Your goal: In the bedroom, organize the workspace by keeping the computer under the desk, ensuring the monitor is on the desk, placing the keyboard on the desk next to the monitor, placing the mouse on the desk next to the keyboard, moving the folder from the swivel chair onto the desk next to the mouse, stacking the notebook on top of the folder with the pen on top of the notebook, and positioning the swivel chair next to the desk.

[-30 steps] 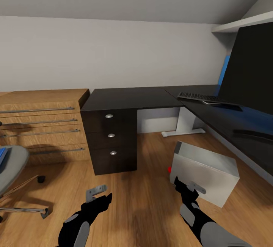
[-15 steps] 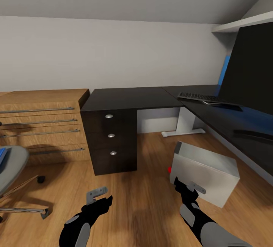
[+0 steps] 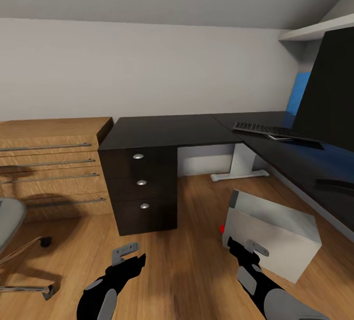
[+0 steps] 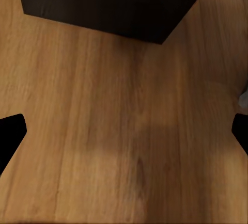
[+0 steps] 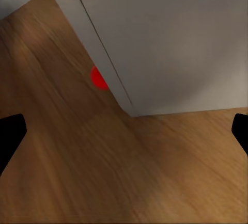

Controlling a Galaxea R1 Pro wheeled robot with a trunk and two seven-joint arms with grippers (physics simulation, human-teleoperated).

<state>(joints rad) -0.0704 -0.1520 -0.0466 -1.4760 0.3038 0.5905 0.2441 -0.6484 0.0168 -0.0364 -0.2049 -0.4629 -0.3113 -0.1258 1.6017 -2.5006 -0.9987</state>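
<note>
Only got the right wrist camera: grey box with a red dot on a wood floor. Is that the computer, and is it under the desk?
Observer: Yes, it's the computer. It sits on the floor in front of the desk, not beneath it.
Operator: What's on the desk top?
Observer: The monitor, with the keyboard beside it.
Operator: And the chair?
Observer: The swivel chair is off at the robot's left, apart from the desk.

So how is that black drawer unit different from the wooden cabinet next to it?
The black drawer unit has three drawers with small round silver knobs; the wooden cabinet has long metal bar handles. The unit is dark and narrow and carries the desk top; the cabinet is light wood, wider, with its own top. Both stand on the wood floor against the wall.
</note>
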